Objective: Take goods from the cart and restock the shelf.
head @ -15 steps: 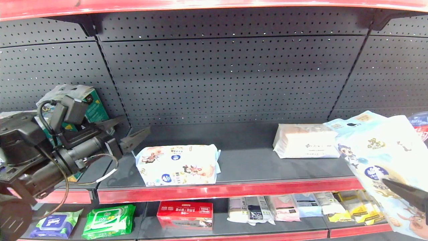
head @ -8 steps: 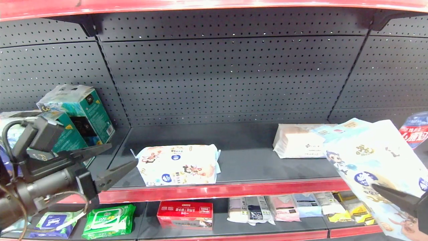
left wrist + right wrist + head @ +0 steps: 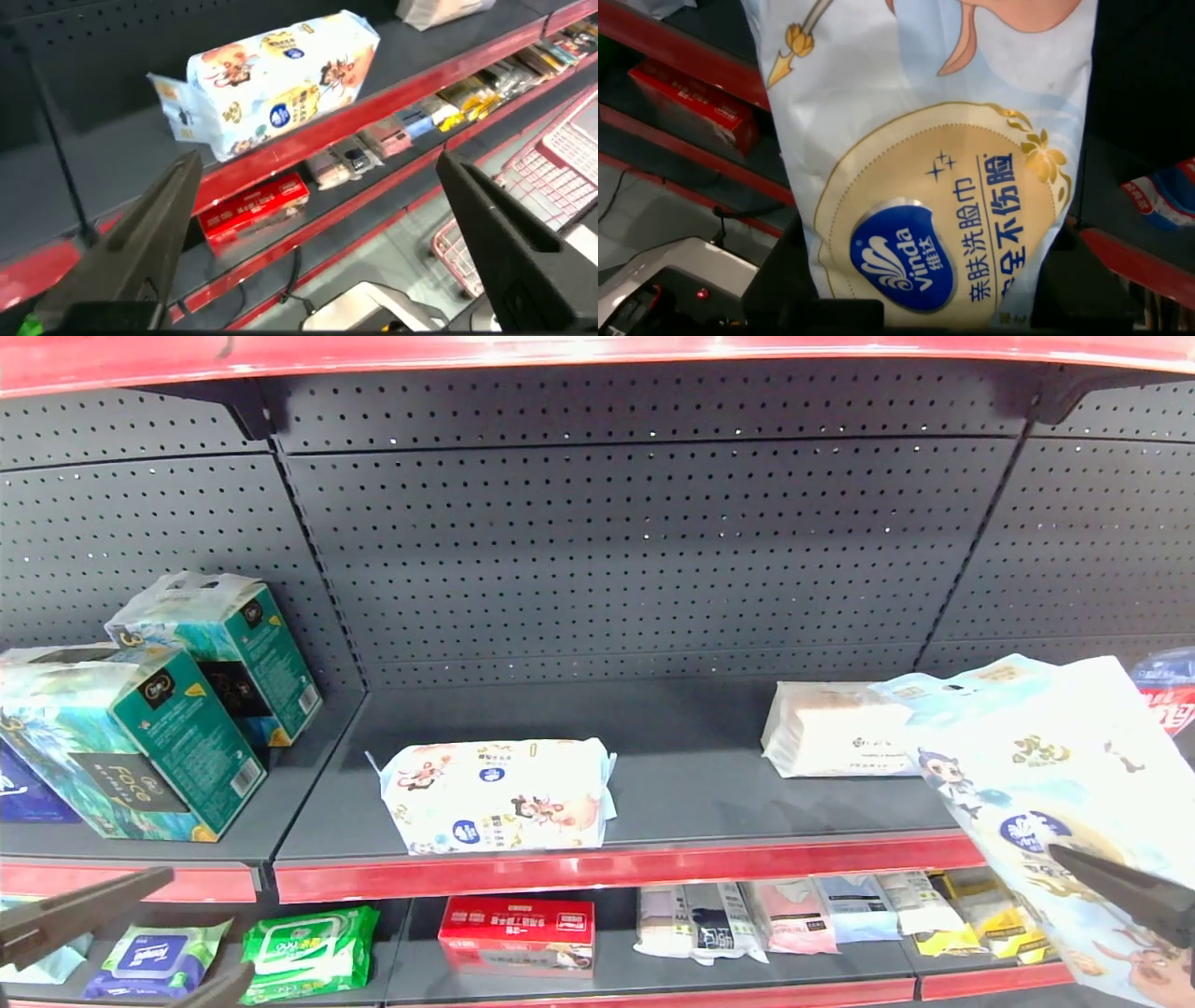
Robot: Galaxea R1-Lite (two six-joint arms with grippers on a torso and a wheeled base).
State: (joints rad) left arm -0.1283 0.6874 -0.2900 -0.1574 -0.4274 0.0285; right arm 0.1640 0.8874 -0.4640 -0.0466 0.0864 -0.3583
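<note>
My right fingers [image 3: 1134,894] pinch a cartoon-printed tissue pack [image 3: 1046,775], tilted in the air before the right end of the shelf [image 3: 691,775] and near a white pack [image 3: 836,728], while my left fingers [image 3: 149,243] hang spread wide, low on the left.

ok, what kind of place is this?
Probably a shop aisle, real or mock-up: a red-edged shelf with a pegboard back, tissue packs and wet wipes laid out for sale, and a wire cart nearby. The right gripper holds a large tissue bag.
</note>
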